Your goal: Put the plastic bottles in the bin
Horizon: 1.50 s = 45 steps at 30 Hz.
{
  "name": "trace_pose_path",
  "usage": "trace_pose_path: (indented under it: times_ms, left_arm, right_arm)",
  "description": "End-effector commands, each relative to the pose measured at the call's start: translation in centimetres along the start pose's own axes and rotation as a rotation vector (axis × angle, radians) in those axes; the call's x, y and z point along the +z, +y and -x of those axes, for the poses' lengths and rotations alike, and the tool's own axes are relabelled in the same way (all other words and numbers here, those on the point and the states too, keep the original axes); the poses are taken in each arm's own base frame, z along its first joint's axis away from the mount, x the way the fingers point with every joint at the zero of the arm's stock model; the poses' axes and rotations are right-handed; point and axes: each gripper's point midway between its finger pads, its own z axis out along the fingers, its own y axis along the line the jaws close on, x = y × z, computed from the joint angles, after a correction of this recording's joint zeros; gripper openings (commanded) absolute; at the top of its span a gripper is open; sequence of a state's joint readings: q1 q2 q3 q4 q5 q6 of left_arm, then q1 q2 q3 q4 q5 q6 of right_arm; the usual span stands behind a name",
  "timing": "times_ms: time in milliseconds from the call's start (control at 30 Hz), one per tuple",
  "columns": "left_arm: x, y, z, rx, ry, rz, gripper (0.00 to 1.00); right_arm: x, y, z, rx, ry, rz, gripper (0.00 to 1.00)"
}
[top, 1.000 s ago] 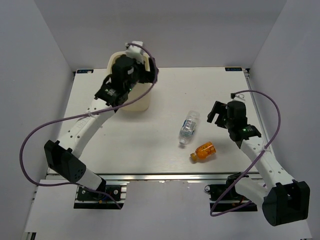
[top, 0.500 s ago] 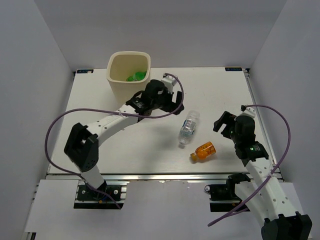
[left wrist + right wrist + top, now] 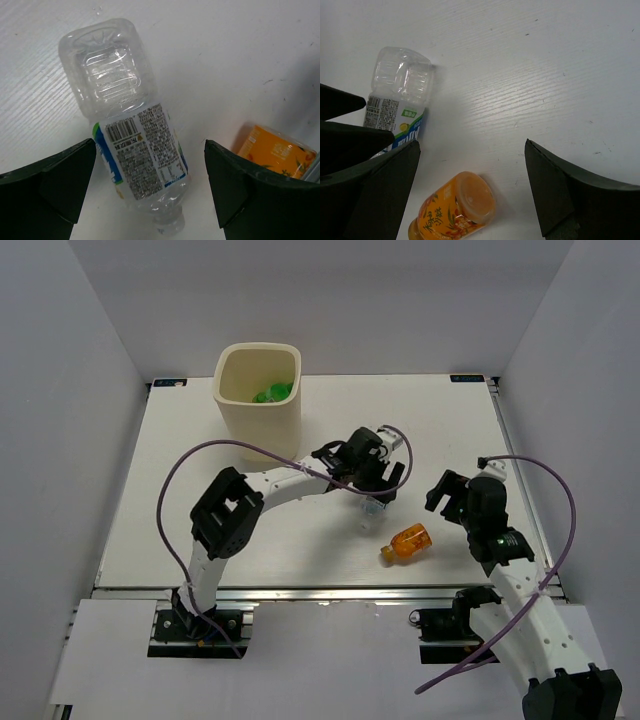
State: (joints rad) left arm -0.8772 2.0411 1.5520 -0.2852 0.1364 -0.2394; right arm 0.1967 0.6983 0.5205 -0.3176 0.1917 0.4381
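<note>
My left gripper (image 3: 150,170) has left the bin (image 3: 258,430), now well behind it, and hangs wide open and empty. The clear labelled bottle (image 3: 132,125) lies between its fingers (image 3: 50,185), so the next pick looks lined up. The right gripper (image 3: 470,165), also spread and empty, sits near the orange bottle (image 3: 452,212).

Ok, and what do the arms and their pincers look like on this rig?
Both the left arm and right arm have white links with bulky black joint housings. A thin purple cable loops loosely alongside each. The left pincer and right pincer have dark, matte, wedge-shaped fingers.
</note>
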Motion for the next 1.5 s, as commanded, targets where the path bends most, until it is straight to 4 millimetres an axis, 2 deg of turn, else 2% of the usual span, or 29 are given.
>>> trace_pose_path:
  times_ms: [0, 67, 200, 333, 367, 400, 467, 500, 633, 667, 700, 733, 767, 833, 867, 900, 933, 967, 1000, 1067, 1167, 1233, 1333, 1467]
  left_arm:
    - [0.6, -0.8, 1.0, 0.036, 0.002, 0.031, 0.98]
    - [1.3, -0.8, 0.7, 0.037, 0.014, 0.034, 0.98]
    - [2.7, 1.4, 0.9, 0.031, -0.003, 0.156, 0.98]
    - [3.3, 2.2, 0.8, 0.041, 0.02, 0.197, 0.94]
    - [3.3, 2.2, 0.9, 0.044, 0.022, 0.202, 0.91]
    - [3.1, 2.4, 1.0, 0.043, 0.022, 0.219, 0.78]
    - [2.3, 2.5, 2.5, 0.046, -0.014, 0.239, 0.63]
    - [1.9, 2.4, 3.2, 0.056, -0.033, 0.244, 0.49]
    - [-0.9, 3.0, 7.6, 0.11, -0.133, 0.305, 0.44]
    - [-2.2, 2.9, 9.8, 0.109, -0.182, 0.314, 0.44]
    - [-3.0, 3.1, 10.8, 0.106, -0.201, 0.325, 0.42]
    - [-3.9, 3.4, 12.1, 0.096, -0.232, 0.34, 0.39]
    - [-5.9, 3.8, 14.5, 0.076, -0.29, 0.339, 0.39]
    - [-8.2, 4.2, 16.9, 0.059, -0.356, 0.331, 0.39]
    - [-10.2, 5.3, 18.9, 0.044, -0.411, 0.356, 0.39]
    - [-12.6, 5.5, 20.5, 0.036, -0.465, 0.371, 0.39]
    - [-14.2, 6.1, 21.6, 0.035, -0.499, 0.393, 0.39]
    - [-16.1, 7.5, 22.7, 0.019, -0.538, 0.431, 0.39]
    - [-19.0, 7.4, 24.1, 0.013, -0.594, 0.436, 0.39]
    - [-22.4, 8.9, 25.4, -0.006, -0.661, 0.467, 0.4]
    - [-28.2, 10.9, 26.6, -0.022, -0.771, 0.548, 0.43]
    - [-30.7, 12.3, 26.1, -0.023, -0.802, 0.629, 0.46]
    - [-32.7, 14.6, 25.9, -0.035, -0.822, 0.701, 0.47]
    - [-34.9, 18.9, 25.3, -0.081, -0.841, 0.781, 0.48]
  right_arm:
    - [-0.3, -0.1, 0.5, -0.007, -0.036, 0.003, 0.89]
    - [-0.3, -0.2, 0.6, -0.009, -0.043, 0.003, 0.89]
    - [-0.5, -0.2, 0.9, -0.015, -0.056, 0.002, 0.89]
    - [-0.5, -0.3, 1.0, -0.014, -0.061, -0.004, 0.89]
    - [-0.5, -0.3, 1.0, -0.016, -0.059, -0.003, 0.89]
    - [-0.5, -0.3, 1.0, -0.015, -0.06, -0.005, 0.89]
    - [-0.5, -0.4, 1.0, -0.015, -0.062, -0.005, 0.89]
    - [-0.5, -0.3, 1.0, -0.015, -0.063, -0.003, 0.89]
    - [-0.5, 1.0, 0.7, -0.033, -0.047, 0.078, 0.89]
    - [-0.6, 1.4, 0.5, -0.029, -0.037, 0.1, 0.89]
    - [-0.7, 1.6, 0.3, -0.016, -0.028, 0.107, 0.89]
    - [-0.7, 1.6, 0.0, 0.07, -0.019, 0.096, 0.89]
    - [-0.8, 1.9, -0.2, 0.1, -0.013, 0.106, 0.89]
    - [-1.3, 2.8, -0.9, 0.155, 0.019, 0.155, 0.89]
    - [-1.6, 3.1, -0.9, 0.161, 0.032, 0.171, 0.9]
    - [-1.8, 3.3, -1.1, 0.164, 0.052, 0.174, 0.89]
    - [-2.2, 2.7, -2.4, 0.181, 0.121, 0.134, 0.89]
    - [-2.6, 2.7, -2.5, 0.193, 0.142, 0.119, 0.89]
    - [-2.7, 2.3, -3.2, 0.205, 0.174, 0.096, 0.89]
    - [-3.2, 1.6, -5.1, 0.225, 0.249, 0.052, 0.89]
    - [-4.2, 0.9, -6.7, 0.259, 0.314, -0.003, 0.89]
    - [-4.5, 0.4, -7.3, 0.27, 0.326, -0.029, 0.89]
    - [-4.7, 0.9, -8.1, 0.301, 0.352, -0.008, 0.89]
    - [-4.5, 1.7, -8.4, 0.329, 0.357, 0.021, 0.9]
